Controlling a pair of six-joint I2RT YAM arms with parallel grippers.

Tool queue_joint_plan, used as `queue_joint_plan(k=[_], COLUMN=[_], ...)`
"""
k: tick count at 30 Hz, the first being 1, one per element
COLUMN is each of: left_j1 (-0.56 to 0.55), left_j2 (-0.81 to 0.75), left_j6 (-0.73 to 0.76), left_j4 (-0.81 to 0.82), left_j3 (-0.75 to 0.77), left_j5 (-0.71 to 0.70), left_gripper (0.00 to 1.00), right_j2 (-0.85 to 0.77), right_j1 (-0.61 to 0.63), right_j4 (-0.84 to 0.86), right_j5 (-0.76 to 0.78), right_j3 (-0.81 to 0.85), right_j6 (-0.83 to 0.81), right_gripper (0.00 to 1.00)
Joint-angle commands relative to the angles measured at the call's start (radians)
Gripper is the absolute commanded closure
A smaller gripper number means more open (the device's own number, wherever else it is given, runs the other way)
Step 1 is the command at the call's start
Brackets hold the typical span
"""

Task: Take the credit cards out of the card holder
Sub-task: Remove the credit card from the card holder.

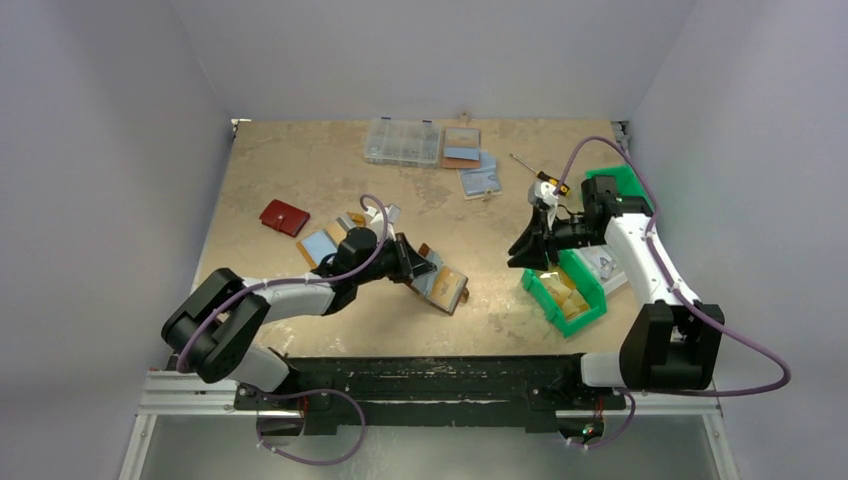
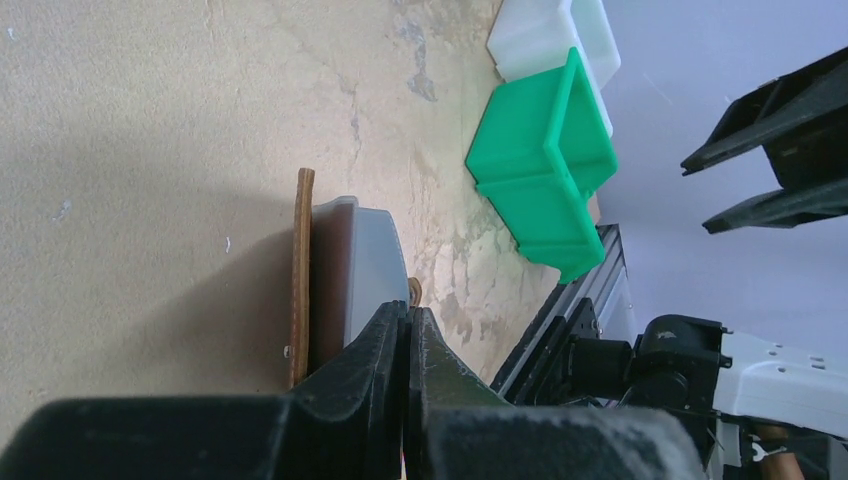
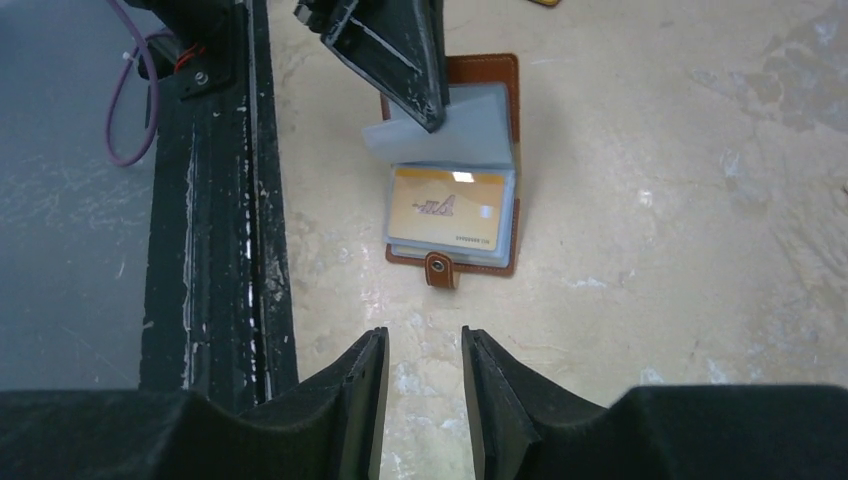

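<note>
The brown card holder (image 3: 492, 75) lies open on the table, snap tab (image 3: 440, 270) toward my right gripper. A gold-orange credit card (image 3: 447, 208) shows inside its top clear sleeve. My left gripper (image 3: 420, 95) is shut on a pale plastic sleeve page (image 3: 470, 125) and holds it lifted off the stack. In the left wrist view its fingers (image 2: 385, 335) are pressed together at the sleeve's (image 2: 372, 270) edge, beside the leather cover (image 2: 303, 270). My right gripper (image 3: 423, 345) hovers open a short way in front of the tab, with nothing between its fingers. From above, the holder (image 1: 447, 288) sits between both grippers.
More open card holders lie behind the left arm, near a dark red wallet (image 1: 284, 217). A green bin (image 1: 565, 295) and a white bin (image 1: 600, 265) sit under the right arm. A clear parts box (image 1: 402, 141), another brown holder (image 1: 461, 147) and a screwdriver (image 1: 537, 172) are at the back.
</note>
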Motion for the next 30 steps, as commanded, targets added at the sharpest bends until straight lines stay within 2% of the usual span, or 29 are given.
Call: queue_joint_plan(k=[1, 8, 19, 25, 28, 30], left_j1=[0.005, 0.009, 0.011, 0.012, 0.012, 0.011], left_j2=[0.041, 0.019, -0.173, -0.177, -0.18, -0.196], left_j6=[-0.014, 0.063, 0.118, 0.117, 0.111, 0.104], left_j4=[0.075, -0.088, -0.429, -0.514, -0.561, -0.567], left_j3=[0.048, 0.034, -0.079, -0.098, -0.092, -0.095], left_j5=[0.032, -0.053, -0.34, -0.395, -0.428, -0.437], left_gripper=[1.0, 1.0, 1.0, 1.0, 0.94, 0.86], right_j2=[-0.01, 0.005, 0.074, 0.157, 0.166, 0.177], right_j1=[0.062, 0.194, 0.503, 0.616, 0.65, 0.665], right_j4=[-0.003, -0.006, 0.225, 0.251, 0.292, 0.313], right_j5=[-0.057, -0.005, 0.243, 0.294, 0.304, 0.302], right_j3=[0.001, 0.009, 0.043, 0.051, 0.029, 0.022], right_j6=[-0.139, -0.235, -0.061, -0.034, 0.003, 0.033], right_gripper=[0.59, 0.59, 0.59, 0.61, 0.61, 0.61])
